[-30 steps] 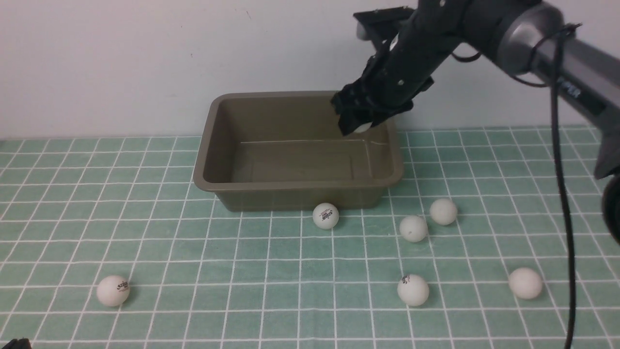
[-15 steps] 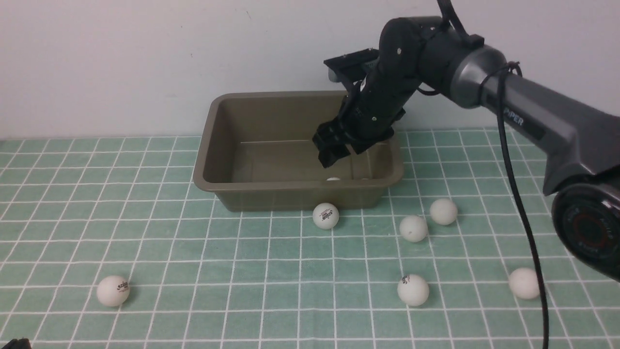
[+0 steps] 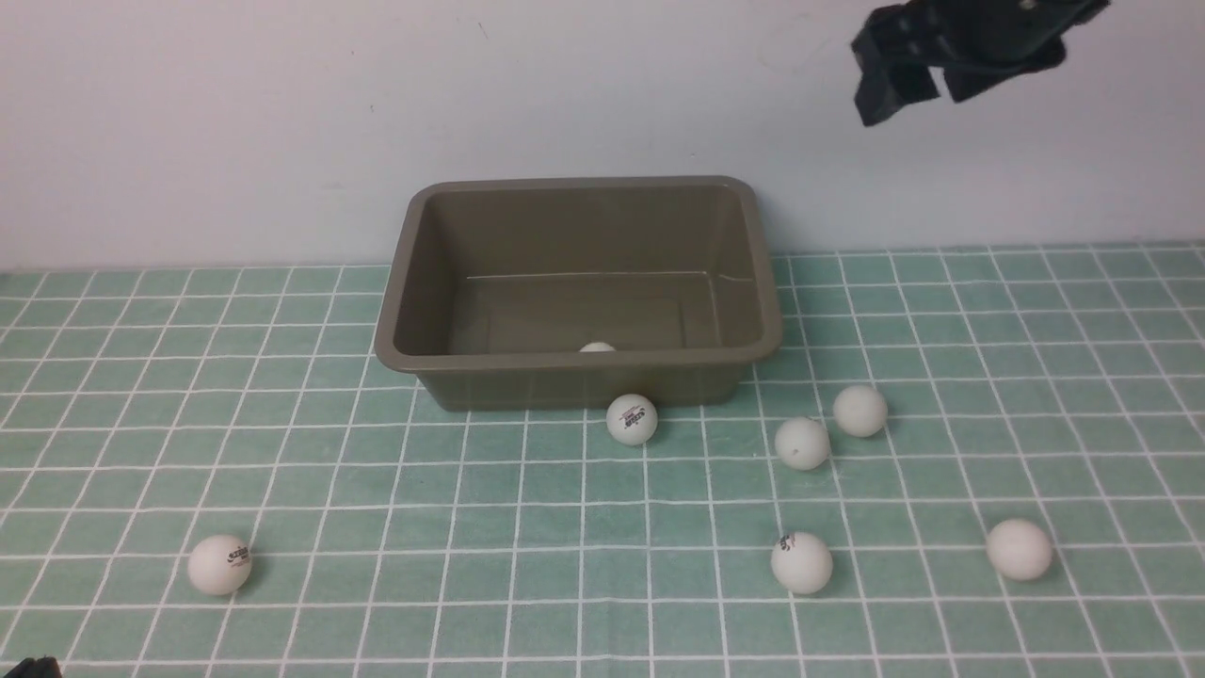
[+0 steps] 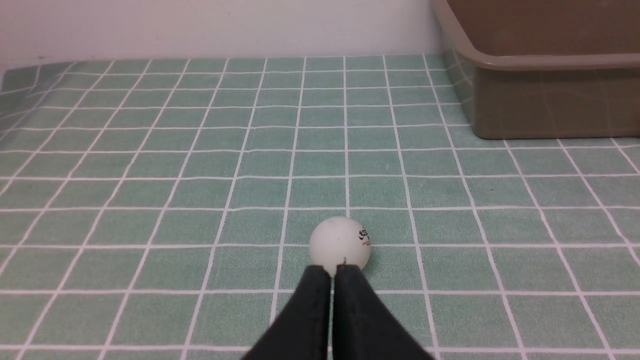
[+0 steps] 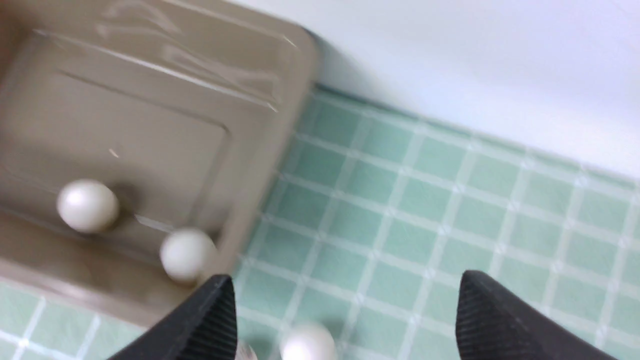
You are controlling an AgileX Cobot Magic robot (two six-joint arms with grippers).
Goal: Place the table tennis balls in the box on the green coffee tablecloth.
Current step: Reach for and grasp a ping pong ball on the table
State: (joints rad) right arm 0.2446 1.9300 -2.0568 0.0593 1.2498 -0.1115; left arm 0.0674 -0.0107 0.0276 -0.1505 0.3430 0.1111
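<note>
The olive-brown box (image 3: 395, 320) stands at the back of the green coffee tablecloth (image 3: 471, 527). One white table tennis ball (image 3: 597, 347) peeks over its near wall. The right wrist view shows two balls (image 5: 87, 205) (image 5: 186, 254) on the box floor (image 5: 150, 125). Several more balls lie on the cloth: one (image 3: 632, 419) by the box's front wall, a pair (image 3: 802, 443) (image 3: 859, 411) to the right, and others nearer. My right gripper (image 3: 927, 85) (image 5: 345, 295) hangs open and empty, high above the cloth to the right of the box. My left gripper (image 4: 332, 270) is shut and empty, with a logo ball (image 4: 340, 246) just beyond its tips.
Nearer balls lie at the front left (image 3: 219, 564), front middle right (image 3: 801, 563) and front right (image 3: 1019, 549). A pale wall rises right behind the box. A dark bit of my left arm (image 3: 28, 669) shows at the bottom left corner.
My right gripper opened over the box and let a ball drop in. It then rose up and to the right, out of the box. The ball rolled left along the near wall.
</note>
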